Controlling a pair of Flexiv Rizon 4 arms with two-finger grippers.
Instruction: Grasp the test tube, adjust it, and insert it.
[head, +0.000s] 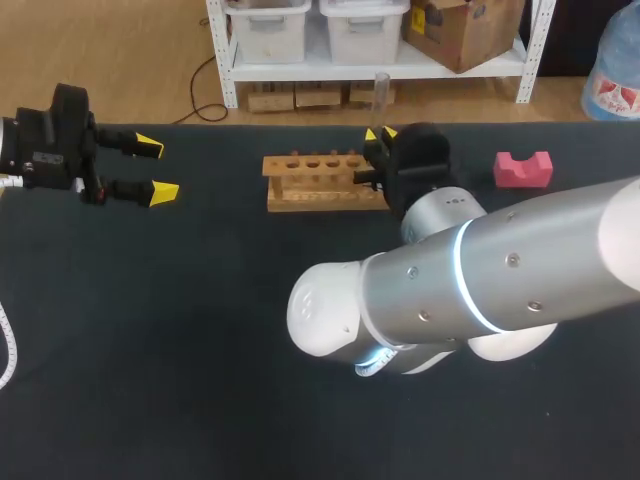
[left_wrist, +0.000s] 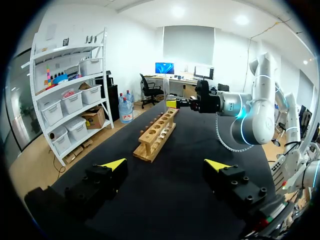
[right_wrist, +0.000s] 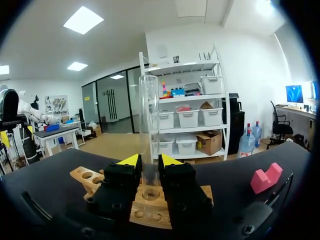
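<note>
The clear test tube (right_wrist: 148, 115) is standing upright, and the right tool (right_wrist: 149, 162) is grasping it low down, one yellow-tipped finger pressing on each side. The tube is hanging over the right end of the wooden rack (head: 325, 182), in line with its row of holes. The fingers are covering the tube's bottom, so I cannot tell whether it is touching the rack. The rack is lying left to right on the far middle of the dark bench (head: 200, 330). The right arm (head: 500, 270) is coming in from the right and crossing the near side of the bench to reach it. A pink block (head: 523, 170) is sitting to the right of the rack, apart from it, near the far edge. At the far left, the left tool (head: 157, 170) is hovering well apart from the rack, released, its fingers spreading wide and pointing right with nothing between them.
</note>
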